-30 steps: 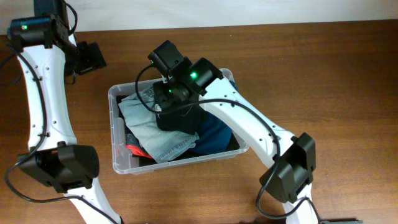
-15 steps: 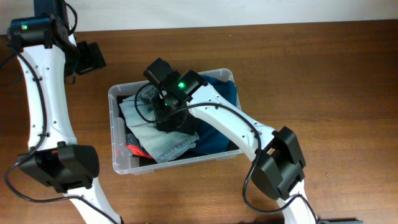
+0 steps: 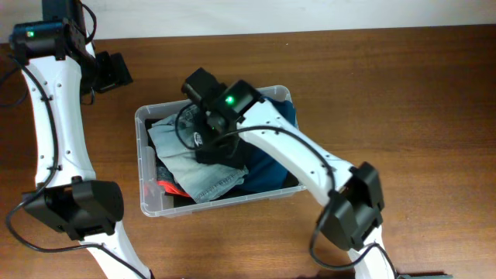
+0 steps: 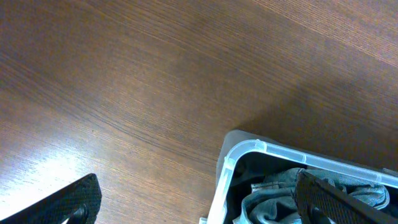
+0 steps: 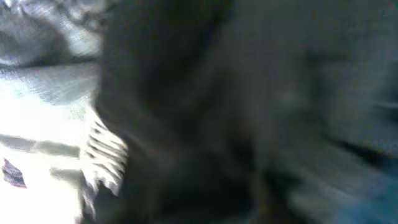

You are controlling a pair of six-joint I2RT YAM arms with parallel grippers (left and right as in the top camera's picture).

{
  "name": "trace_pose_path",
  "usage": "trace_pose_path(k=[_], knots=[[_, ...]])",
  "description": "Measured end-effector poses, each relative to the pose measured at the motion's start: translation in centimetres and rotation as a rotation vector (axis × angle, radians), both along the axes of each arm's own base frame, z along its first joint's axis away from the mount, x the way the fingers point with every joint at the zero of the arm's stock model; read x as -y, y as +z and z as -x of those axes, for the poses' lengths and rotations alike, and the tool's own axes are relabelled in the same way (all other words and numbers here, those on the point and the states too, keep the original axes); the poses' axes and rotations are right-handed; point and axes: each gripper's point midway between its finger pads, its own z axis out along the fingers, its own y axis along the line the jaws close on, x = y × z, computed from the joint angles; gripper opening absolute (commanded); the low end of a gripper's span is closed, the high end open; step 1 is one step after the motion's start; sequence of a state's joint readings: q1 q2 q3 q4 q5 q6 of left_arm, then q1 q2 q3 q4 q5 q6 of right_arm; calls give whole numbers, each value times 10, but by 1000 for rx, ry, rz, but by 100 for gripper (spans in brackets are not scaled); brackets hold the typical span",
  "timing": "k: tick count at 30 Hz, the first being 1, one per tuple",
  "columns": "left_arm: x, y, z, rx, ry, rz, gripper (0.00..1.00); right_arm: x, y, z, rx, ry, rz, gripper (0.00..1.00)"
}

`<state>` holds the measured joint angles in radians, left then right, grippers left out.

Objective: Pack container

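1. The large clear plastic rectangular container [image 3: 142, 167] sits on the brown wooden desk [image 3: 403, 93]. In the overhead view its long axis runs left to right, slightly slanted. It is heaped with clothes: a pale grey-blue denim piece [image 3: 198, 177] towards the left, dark blue cloth [image 3: 273, 164] towards the right, and a black garment [image 3: 226, 152] between them.
2. The right jaws are down inside the container, near its middle, buried in the black garment. The white right arm [image 3: 298, 151] crosses the bin diagonally. Its wrist view is only a blur of dark fabric, so I cannot tell whether these jaws are clenched or released.
3. The left jaws hang over bare desk just beyond the container's far-left corner. They are spread wide with nothing between them.
4. The right arm is clearly the nearer one, with the load directly beneath its jaws. Any tucking or pressing would likely go straight down from there, with the left arm clear of the bin.
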<state>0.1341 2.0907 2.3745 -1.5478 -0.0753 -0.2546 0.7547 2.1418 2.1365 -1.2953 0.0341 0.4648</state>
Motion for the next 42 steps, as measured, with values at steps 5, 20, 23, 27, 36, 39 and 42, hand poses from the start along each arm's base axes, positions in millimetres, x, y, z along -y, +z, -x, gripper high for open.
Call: trace_pose_path(k=[5,20,23,27,36,39,42], knots=[[0,0,0,0,0,0,99,58,76,-12,156,-96,74,99],[0,0,0,0,0,0,99,269,210,33,348,-554,66,98],[0,0,0,0,0,0,99,286,217,57,363,-582,56,98],[0,0,0,0,0,0,100,300,212,86,354,-599,61,98],[0,0,0,0,0,0,99,296,189,95,274,-579,68,98],[0,0,0,0,0,0,99,294,187,94,265,-571,67,98],[0,0,0,0,0,0,99,294,187,94,265,-547,76,99]])
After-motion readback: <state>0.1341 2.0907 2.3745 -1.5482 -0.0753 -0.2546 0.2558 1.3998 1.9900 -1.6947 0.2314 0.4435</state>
